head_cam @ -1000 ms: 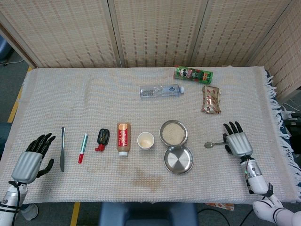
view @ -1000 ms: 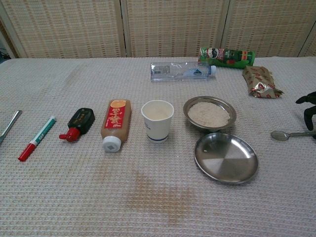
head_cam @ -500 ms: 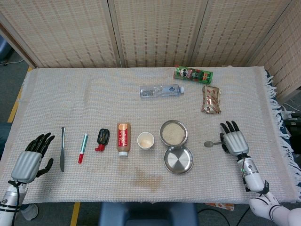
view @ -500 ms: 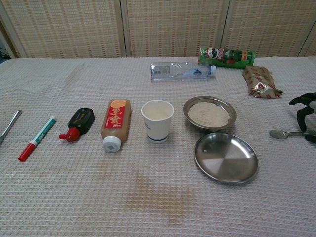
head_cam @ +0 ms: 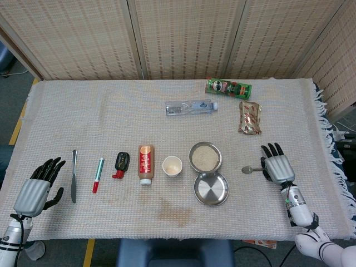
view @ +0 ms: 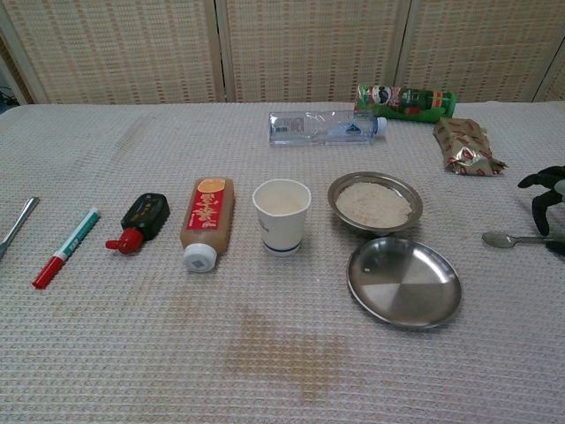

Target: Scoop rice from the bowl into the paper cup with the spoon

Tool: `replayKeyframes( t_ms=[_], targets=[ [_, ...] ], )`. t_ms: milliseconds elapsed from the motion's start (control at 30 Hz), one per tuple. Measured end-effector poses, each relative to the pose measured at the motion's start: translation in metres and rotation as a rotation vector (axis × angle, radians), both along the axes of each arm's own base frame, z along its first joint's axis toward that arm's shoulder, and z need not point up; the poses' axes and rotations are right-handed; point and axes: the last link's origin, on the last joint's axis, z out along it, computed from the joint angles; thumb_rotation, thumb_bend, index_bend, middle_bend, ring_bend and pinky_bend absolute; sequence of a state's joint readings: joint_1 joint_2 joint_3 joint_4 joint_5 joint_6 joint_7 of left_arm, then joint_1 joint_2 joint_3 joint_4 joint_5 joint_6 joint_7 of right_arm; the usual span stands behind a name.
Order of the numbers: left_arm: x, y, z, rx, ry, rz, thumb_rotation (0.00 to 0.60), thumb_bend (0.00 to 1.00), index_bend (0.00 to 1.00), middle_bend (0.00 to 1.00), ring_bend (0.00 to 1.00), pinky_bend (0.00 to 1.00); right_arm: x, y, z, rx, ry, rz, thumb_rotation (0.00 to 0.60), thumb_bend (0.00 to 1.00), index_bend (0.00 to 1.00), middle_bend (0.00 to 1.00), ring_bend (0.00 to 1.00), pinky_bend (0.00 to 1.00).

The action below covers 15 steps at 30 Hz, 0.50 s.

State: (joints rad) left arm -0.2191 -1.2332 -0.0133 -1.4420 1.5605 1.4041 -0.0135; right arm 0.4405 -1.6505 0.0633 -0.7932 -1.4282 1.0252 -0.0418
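At the far left the left hand [head_cam: 36, 188] hovers above the cloth-covered table [head_cam: 111, 111] with its fingers spread and nothing in them. Just beside it lies a knife [head_cam: 73, 175], then a red-and-green marker [head_cam: 98, 174], a small black bottle with a red cap [head_cam: 120, 164], and a brown sauce bottle [head_cam: 146, 163] lying flat. The paper cup [view: 282, 215] stands upright near the middle of the table, and just to its right sits the bowl [view: 374, 201] holding rice [view: 373, 203]. An empty metal plate [view: 403, 281] touches the bowl's near edge. Farther back lie a clear water bottle [head_cam: 191, 106], a green chip can [head_cam: 228, 87], and a snack packet [head_cam: 250, 117]. The spoon [view: 516, 239] lies flat on the cloth right of the plate, handle toward the right hand [head_cam: 277, 166]. That hand's fingers are over the handle end, curled downward, but whether they pinch the spoon I cannot tell.
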Motion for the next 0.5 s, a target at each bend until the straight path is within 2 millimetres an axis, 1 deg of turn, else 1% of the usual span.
replayKeyframes(
  t_ms=[133,500],
  targets=[
    [-0.0005,0.0003,0.0002,0.001,0.000,-0.001,0.600,0.48,0.00,0.00,0.00,0.16,0.0005,-0.0002,-0.0007,0.001,0.003,0.000,0.600,0.28,0.55,0.11,0.00,0.00],
    [-0.0008,0.0003,0.0002,0.002,0.001,0.000,0.600,0.48,0.00,0.00,0.00,0.17,-0.0008,0.0001,-0.0013,0.005,0.005,-0.016,0.600,0.28,0.55,0.11,0.00,0.00]
  ],
)
